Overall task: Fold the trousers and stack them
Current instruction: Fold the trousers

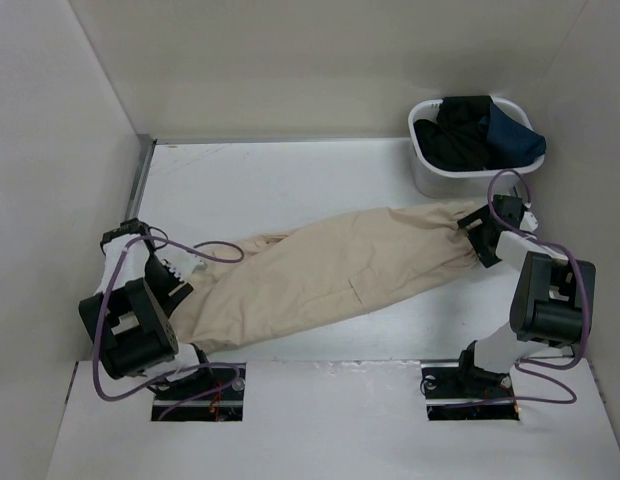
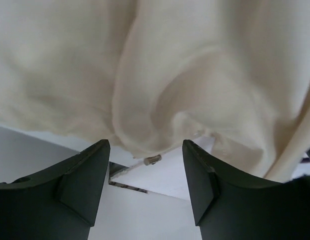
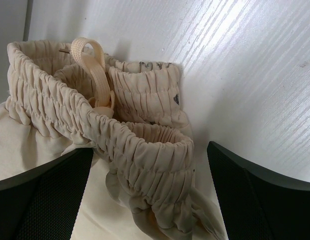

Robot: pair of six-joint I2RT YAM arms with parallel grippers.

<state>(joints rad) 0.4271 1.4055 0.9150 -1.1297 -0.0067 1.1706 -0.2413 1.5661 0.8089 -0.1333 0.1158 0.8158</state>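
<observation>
Grippers open at both ends of the trousers [image 1: 330, 275], which lie slanted across mid-frame.
Left gripper [image 2: 145, 150] faces the leg ends at lower left; right gripper [image 3: 150, 150] straddles the waistband [image 3: 55, 107] at centre right. Pinch all layers squarely before folding. The basket [image 1: 422, 165], upper right, holds dark clothes [image 1: 470, 130].

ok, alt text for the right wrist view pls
The gathered waistband of the cream trousers lies bunched on the white table, a flat drawstring looped over it. The right gripper has its two dark fingers wide apart at the bottom corners, the waistband between and just ahead of them, not pinched.
</observation>
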